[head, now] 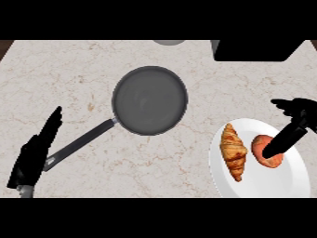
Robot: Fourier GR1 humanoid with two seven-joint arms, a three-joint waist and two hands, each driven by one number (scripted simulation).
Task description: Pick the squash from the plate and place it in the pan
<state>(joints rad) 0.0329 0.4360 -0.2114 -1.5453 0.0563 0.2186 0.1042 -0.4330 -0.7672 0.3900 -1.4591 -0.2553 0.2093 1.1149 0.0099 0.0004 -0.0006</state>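
A white plate (pixel 284 179) lies at the lower right of the counter. On it are a golden croissant (pixel 234 151) and, to its right, a round orange-red squash (pixel 262 152). My right hand (pixel 299 118) hovers over the plate's right side, open, with one straight finger (pixel 283 139) lying across the squash and the thumb pointing left. A dark grey pan (pixel 150 100) sits in the middle of the counter, its handle (pixel 82 143) running down-left. My left hand (pixel 38 151) rests open at the lower left, beside the handle's end.
A black block (pixel 257 50) stands at the counter's far right edge. A grey round object (pixel 169 42) peeks in at the far edge, behind the pan. Dark wood shows past the counter's left and right corners.
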